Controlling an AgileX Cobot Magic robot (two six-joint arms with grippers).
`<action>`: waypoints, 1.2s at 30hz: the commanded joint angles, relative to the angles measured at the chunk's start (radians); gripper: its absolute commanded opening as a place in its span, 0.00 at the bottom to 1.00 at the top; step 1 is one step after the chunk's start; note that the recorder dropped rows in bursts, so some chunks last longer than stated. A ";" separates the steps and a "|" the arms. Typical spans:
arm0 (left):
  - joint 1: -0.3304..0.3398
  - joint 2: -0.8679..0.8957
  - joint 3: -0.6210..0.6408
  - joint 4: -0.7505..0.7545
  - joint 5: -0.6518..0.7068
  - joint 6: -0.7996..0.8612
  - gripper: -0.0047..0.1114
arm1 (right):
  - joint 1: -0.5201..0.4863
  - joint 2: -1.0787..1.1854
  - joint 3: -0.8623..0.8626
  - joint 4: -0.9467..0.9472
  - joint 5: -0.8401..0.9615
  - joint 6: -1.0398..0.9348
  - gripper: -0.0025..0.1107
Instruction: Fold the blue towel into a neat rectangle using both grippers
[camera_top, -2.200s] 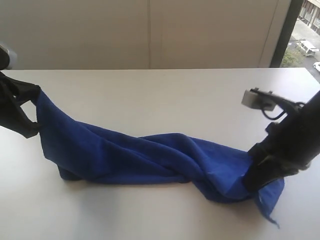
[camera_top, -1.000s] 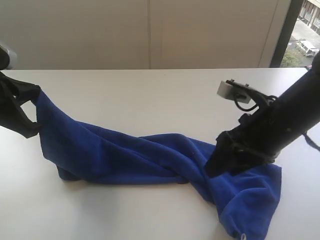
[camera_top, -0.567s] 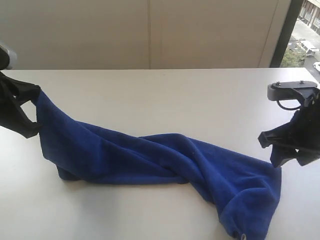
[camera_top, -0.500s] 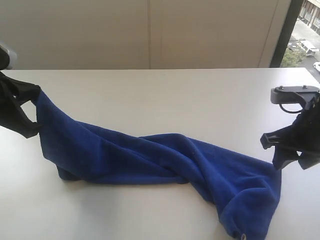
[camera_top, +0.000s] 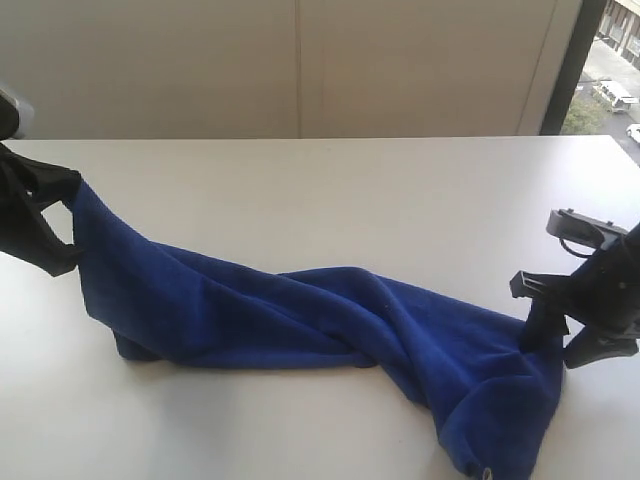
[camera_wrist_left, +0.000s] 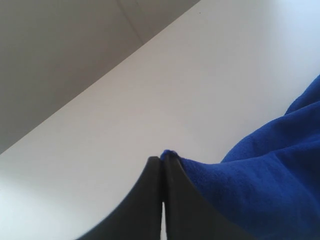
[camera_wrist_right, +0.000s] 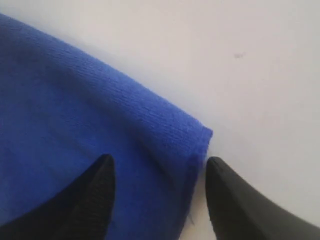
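The blue towel (camera_top: 300, 315) lies twisted and bunched across the white table (camera_top: 330, 190), with a small white tag (camera_top: 485, 474) at its near right edge. My left gripper (camera_top: 68, 228) is shut on the towel's far left corner (camera_wrist_left: 167, 154) and holds it raised off the table. My right gripper (camera_top: 558, 345) stands open over the towel's right corner (camera_wrist_right: 197, 137). One of its fingers (camera_wrist_right: 97, 185) is above the cloth, the other beside the edge over bare table. Nothing is pinched between them.
A pale wall (camera_top: 300, 60) runs behind the table's far edge. A window strip (camera_top: 610, 60) shows at the far right. Bare table surface lies in front of and behind the towel.
My right gripper let go of the towel's right end, swung out to the right and came down over the right corner. That end now lies folded and rumpled. The left gripper has not moved.
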 joint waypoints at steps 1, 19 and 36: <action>0.003 -0.003 0.003 -0.015 0.007 -0.004 0.04 | -0.006 0.038 0.002 0.122 -0.003 -0.120 0.46; 0.003 -0.003 0.003 -0.015 0.007 -0.004 0.04 | 0.052 -0.442 -0.010 0.219 0.021 -0.455 0.02; 0.003 -0.003 0.003 -0.015 0.007 -0.004 0.04 | 0.069 -0.045 0.028 0.025 0.163 -0.130 0.53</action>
